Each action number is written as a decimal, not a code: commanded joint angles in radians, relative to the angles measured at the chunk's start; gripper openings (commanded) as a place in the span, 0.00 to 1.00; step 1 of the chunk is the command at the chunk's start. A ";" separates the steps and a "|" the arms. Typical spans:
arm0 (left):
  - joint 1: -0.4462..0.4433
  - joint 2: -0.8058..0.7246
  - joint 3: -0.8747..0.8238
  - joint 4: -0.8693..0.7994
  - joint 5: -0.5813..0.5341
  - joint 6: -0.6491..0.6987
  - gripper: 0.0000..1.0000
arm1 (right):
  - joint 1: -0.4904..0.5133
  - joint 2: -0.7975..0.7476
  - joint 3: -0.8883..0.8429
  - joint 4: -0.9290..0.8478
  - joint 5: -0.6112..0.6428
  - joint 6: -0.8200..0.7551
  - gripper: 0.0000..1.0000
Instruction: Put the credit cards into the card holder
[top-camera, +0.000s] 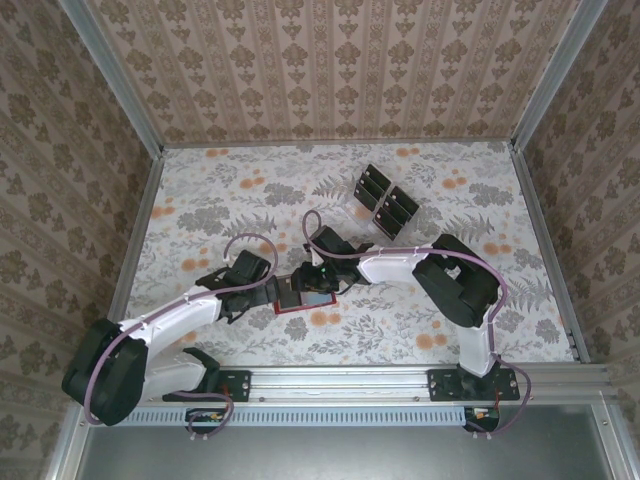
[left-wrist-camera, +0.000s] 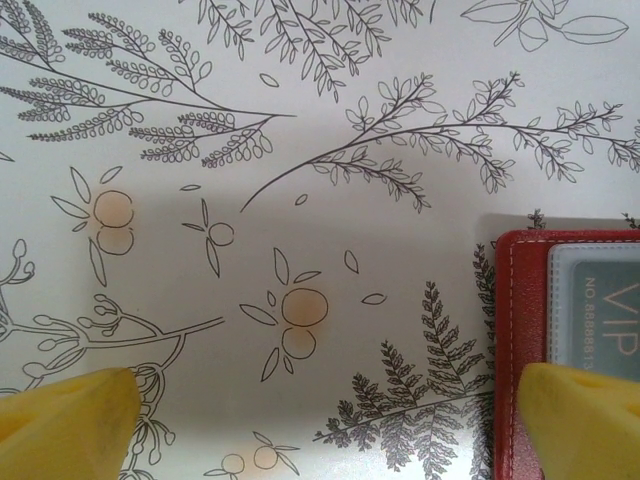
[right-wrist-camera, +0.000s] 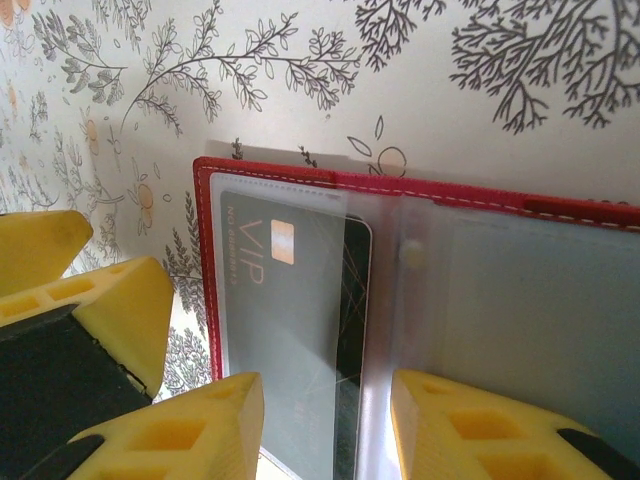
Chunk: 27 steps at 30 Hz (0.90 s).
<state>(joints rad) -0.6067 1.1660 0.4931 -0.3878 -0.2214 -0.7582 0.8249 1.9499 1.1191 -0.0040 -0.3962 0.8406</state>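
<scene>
one card (right-wrist-camera: 290, 320) in card holder (right-wrist-camera: 207, 280) sleeve; other credit cards (top-camera: 385, 200) wait on surface (top-camera: 220, 200). left claw (left-wrist-camera: 330, 425) released; right claw (right-wrist-camera: 325, 420) straddling card, grip unclear.

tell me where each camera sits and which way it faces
Top external: high behind the robot, looking down at the table; left arm, right arm, bases at bottom.
Left wrist: low over the table, facing down; left gripper open, card holder at right.
Right wrist: close over the open card holder and its sleeved VIP card; right gripper at bottom.
Shared: both wrist views catch the card holder and VIP card.
</scene>
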 joint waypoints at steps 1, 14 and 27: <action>0.007 0.015 0.002 0.004 -0.005 0.017 1.00 | 0.009 0.015 0.022 -0.020 -0.005 0.004 0.39; 0.012 0.102 0.027 0.002 -0.038 0.014 1.00 | 0.009 -0.050 0.020 -0.063 0.051 -0.030 0.37; 0.012 0.133 0.017 0.026 -0.033 0.011 1.00 | 0.009 -0.003 0.041 -0.045 0.028 -0.026 0.34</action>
<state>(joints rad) -0.6006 1.2690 0.5110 -0.3920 -0.2565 -0.7586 0.8276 1.9335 1.1332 -0.0341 -0.3698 0.8284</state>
